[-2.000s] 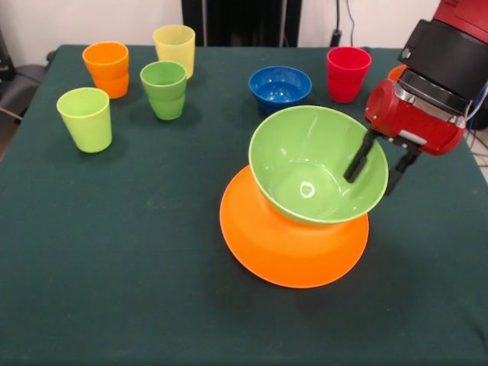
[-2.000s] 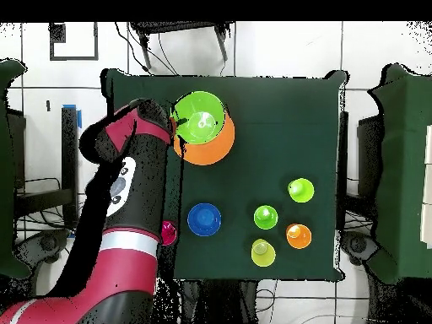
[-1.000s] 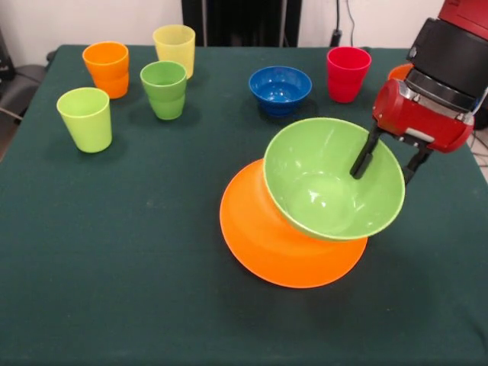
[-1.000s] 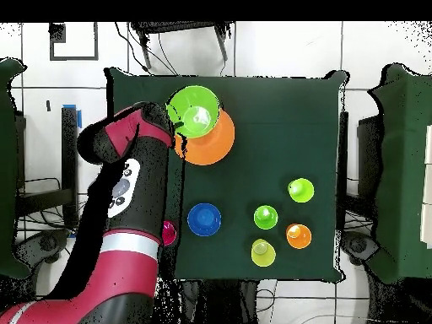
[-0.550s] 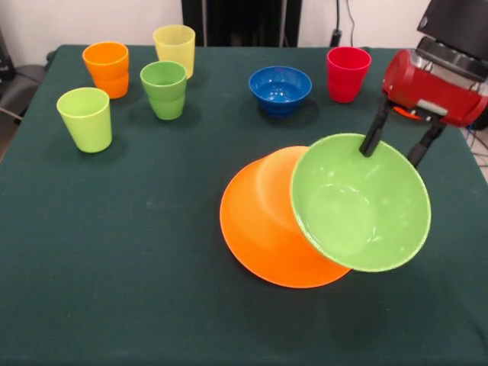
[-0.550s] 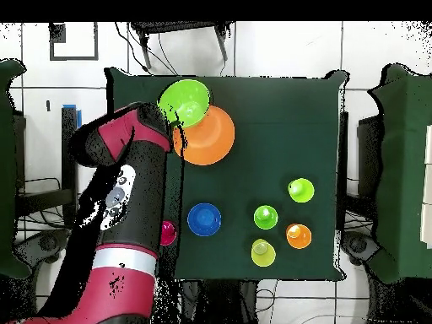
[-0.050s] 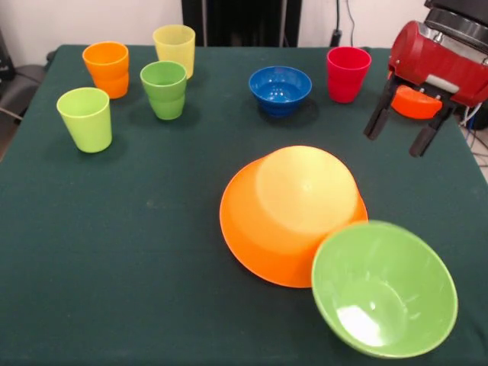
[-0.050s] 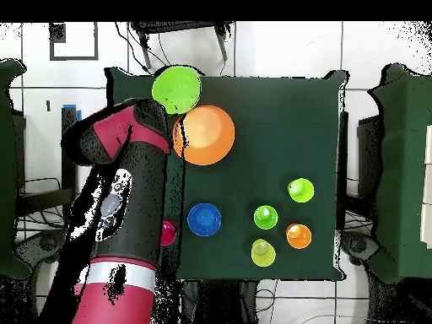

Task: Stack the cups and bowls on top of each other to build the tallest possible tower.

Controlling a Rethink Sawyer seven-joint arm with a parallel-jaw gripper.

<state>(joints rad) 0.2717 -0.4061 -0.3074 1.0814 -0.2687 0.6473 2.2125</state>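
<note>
The very large orange bowl [image 7: 293, 213] [image 8: 207, 135] lies upside down in the middle of the table. The light green bowl [image 7: 385, 288] [image 8: 177, 89] rests tilted against its front right rim, mouth up, near the table's corner. My gripper [image 7: 400, 130] hangs open and empty above the table's right side, well behind the green bowl. A small red-orange bowl [image 7: 415, 103] shows just behind the fingers [image 7: 374, 122]. The blue bowl [image 7: 280, 88] and the red cup [image 7: 348, 74] stand farther back. Orange [image 7: 107, 69], yellow [image 7: 174, 49], green [image 7: 164, 89] and lime [image 7: 85, 118] cups stand at the back left.
The red arm [image 8: 126, 169] covers one side of the table in the overhead view and hides the gripper there. The green bowl sits close to the table's edge [image 7: 473, 358]. Dark green cloth [image 7: 114, 252] covers the table.
The green bowl, held by its rim over the orange bowl, swung off toward the front right and now lies loose beside it. The gripper let go and drew back and up.
</note>
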